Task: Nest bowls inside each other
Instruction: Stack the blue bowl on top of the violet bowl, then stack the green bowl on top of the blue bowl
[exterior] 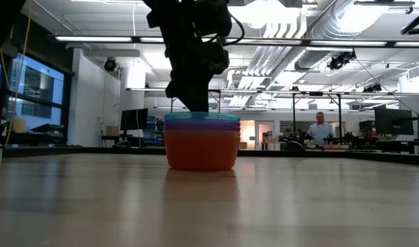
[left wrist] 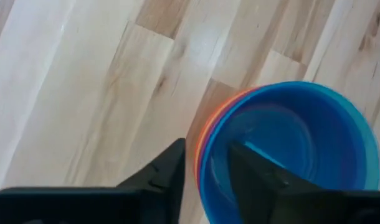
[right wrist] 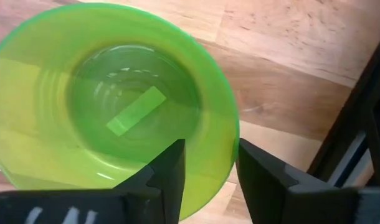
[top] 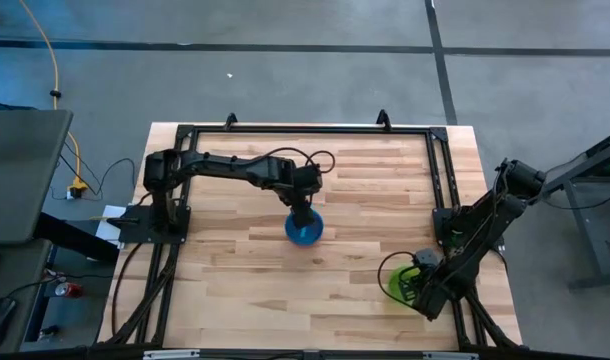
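Observation:
A stack of nested bowls stands near the table's middle. In the low view it shows orange at the bottom, then purple, with cyan-blue on top. My left gripper is open and points down over the stack's rim. One finger is inside the blue bowl and one outside, with a gap on both sides. A green bowl sits on the table at the near right. My right gripper is open astride the green bowl's rim. No yellow bowl is in view.
A black frame runs around the work area, and its bar stands close beside the green bowl. Bare wooden table lies between the stack and the near edge. A person stands far off in the room behind.

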Tool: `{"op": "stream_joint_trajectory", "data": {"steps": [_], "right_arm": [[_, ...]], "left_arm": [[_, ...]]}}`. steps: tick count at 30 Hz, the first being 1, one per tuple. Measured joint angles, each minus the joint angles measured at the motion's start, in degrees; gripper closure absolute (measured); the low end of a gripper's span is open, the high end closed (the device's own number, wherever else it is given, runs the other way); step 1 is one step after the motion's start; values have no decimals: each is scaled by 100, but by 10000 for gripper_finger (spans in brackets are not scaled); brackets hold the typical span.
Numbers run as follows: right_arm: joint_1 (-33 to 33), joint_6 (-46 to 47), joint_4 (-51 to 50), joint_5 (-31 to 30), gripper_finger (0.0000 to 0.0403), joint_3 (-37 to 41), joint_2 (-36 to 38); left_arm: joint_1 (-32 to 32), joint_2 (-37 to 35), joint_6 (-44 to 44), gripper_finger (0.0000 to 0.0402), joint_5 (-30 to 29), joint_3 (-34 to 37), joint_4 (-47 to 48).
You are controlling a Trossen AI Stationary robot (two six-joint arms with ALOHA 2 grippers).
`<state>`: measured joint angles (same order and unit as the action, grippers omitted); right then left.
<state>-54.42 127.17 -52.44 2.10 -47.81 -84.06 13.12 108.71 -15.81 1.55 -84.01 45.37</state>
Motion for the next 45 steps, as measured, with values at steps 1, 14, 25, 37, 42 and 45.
{"op": "stream_joint_trajectory", "data": {"steps": [1, 14, 25, 37, 42, 45], "right_arm": [[7, -3, 1, -3, 277, 0, -1], [30, -168, -29, -82, 397, 0, 1], [441, -588, 216, -84, 402, -2, 17], [1121, -1356, 133, -10, 403, -377, 121], [1522, -1879, -49, 38, 403, -682, 121], [1766, -2193, -157, 115, 403, -867, 121]], "left_arm": [[0, -8, 2, 284, 16, 6, 29], [-1, -45, 104, 218, 254, 4, 20], [146, -871, 380, 217, 637, -52, 128], [508, -2771, 855, 217, -26, -63, 905], [585, -3459, 851, 217, -300, 129, 1051], [605, -3798, 818, 217, -415, 293, 1152]]}}
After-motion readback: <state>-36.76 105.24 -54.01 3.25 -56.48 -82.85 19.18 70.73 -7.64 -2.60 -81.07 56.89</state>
